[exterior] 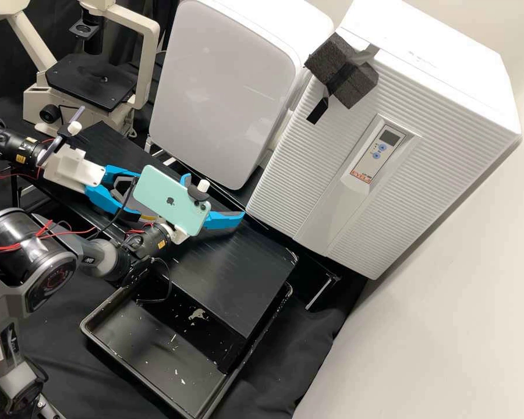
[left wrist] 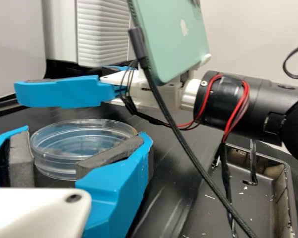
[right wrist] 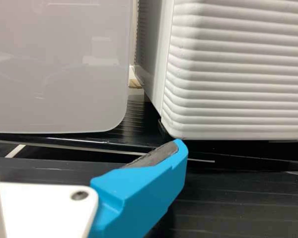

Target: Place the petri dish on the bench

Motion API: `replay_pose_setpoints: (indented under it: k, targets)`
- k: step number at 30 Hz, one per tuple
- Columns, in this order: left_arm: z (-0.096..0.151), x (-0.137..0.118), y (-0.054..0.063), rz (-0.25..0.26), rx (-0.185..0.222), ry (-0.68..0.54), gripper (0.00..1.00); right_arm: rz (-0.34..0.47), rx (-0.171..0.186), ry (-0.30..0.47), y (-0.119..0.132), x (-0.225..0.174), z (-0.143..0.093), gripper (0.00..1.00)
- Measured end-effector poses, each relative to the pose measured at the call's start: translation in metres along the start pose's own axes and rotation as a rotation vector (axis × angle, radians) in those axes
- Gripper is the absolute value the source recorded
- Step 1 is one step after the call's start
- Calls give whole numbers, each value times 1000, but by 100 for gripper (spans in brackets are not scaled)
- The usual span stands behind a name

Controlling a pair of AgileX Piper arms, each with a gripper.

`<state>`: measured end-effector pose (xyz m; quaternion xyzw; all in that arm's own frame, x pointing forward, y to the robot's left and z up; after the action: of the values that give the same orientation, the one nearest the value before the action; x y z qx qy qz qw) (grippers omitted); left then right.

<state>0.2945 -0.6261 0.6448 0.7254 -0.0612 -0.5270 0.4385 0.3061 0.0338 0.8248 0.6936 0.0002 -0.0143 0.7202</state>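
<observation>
Our left pincer (left wrist: pixel 85 134), dish-wide, clasps the likely light, brittle petri dish (left wrist: pixel 58 162) by its sidewall; near it, our right pincer (exterior: pixel 214 196) gapes empty.

A clear, round, shallow petri dish (left wrist: pixel 79 136) is being held roughly level, sides upright, between the grey-padded blue fingers of the left gripper (exterior: pixel 96 195). Over the flat, black, faintly streaked bench (exterior: pixel 233 276) it is being kept; whether the surface is being touched cannot be told.
</observation>
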Motion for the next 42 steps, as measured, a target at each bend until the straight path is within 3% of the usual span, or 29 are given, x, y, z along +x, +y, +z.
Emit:
replay_pose_setpoints:
  k: [16, 21, 25, 29, 30, 36, 38, 42]
  targets:
    - [-1, 1, -3, -7, -4, 2, 100, 0, 0, 0, 0, 0, 0, 100]
    - [-4, -2, -7, -3, 47, 27, 100, 0, 0, 0, 0, 0, 0, 100]
    - [-6, -18, -7, 39, 135, 115, 100, 0, 0, 0, 0, 0, 0, 100]
    - [-9, -47, 1, 109, 242, 245, 100, 0, 0, 0, 0, 0, 0, 100]
    - [-10, -53, 3, 127, 250, 268, 100, 0, 0, 0, 0, 0, 0, 100]
    - [-12, -88, 10, 240, 230, 324, 100, 0, 0, 0, 0, 0, 0, 100]
    - [-13, -98, 9, 280, 208, 324, 100, 0, 0, 0, 0, 0, 0, 100]
    - [-17, -109, 4, 321, 202, 333, 100, 0, 0, 0, 0, 0, 0, 100]
